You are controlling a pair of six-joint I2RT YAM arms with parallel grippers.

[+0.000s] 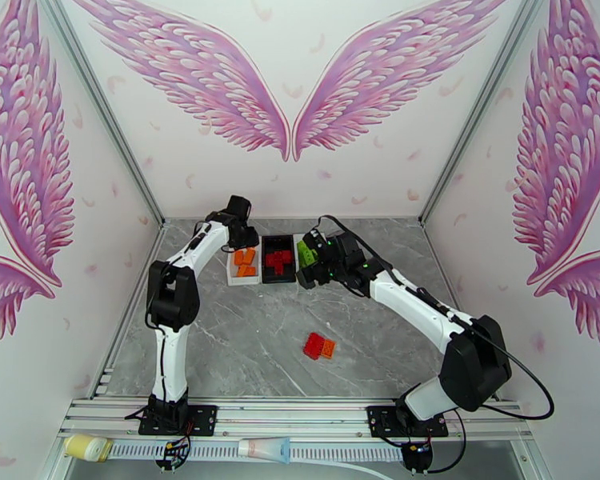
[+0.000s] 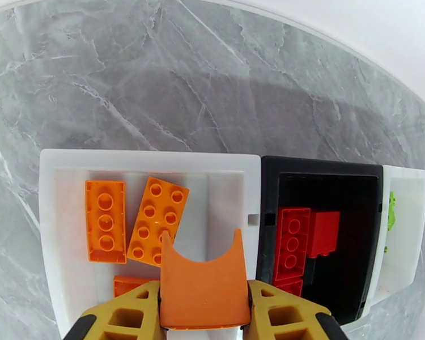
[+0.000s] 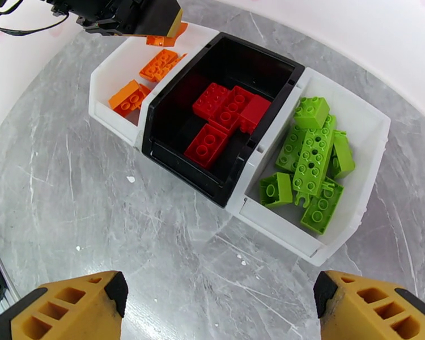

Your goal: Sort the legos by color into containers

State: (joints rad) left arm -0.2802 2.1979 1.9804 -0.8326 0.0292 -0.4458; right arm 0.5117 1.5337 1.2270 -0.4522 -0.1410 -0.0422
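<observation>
Three joined trays sit at the back of the table. The left white tray (image 2: pixel 144 160) holds several orange legos (image 2: pixel 105 221). Red legos (image 3: pixel 221 109) lie in the black middle tray (image 3: pixel 184 165), and the right white tray (image 3: pixel 280 233) holds several lime green legos (image 3: pixel 309 160). My left gripper (image 2: pixel 204 296) hangs over the left white tray, shut on an orange arched lego (image 2: pixel 204 284). My right gripper (image 3: pixel 221 304) stands open just in front of the trays with nothing between its fingers. One red lego (image 1: pixel 314 345) and one orange lego (image 1: pixel 329 350) lie touching on the table's middle.
Grey marble tabletop (image 1: pixel 244 346) with white walls close behind the trays and metal frame posts at the back corners. The left gripper (image 3: pixel 127 12) shows over the far end of the orange tray in the right wrist view.
</observation>
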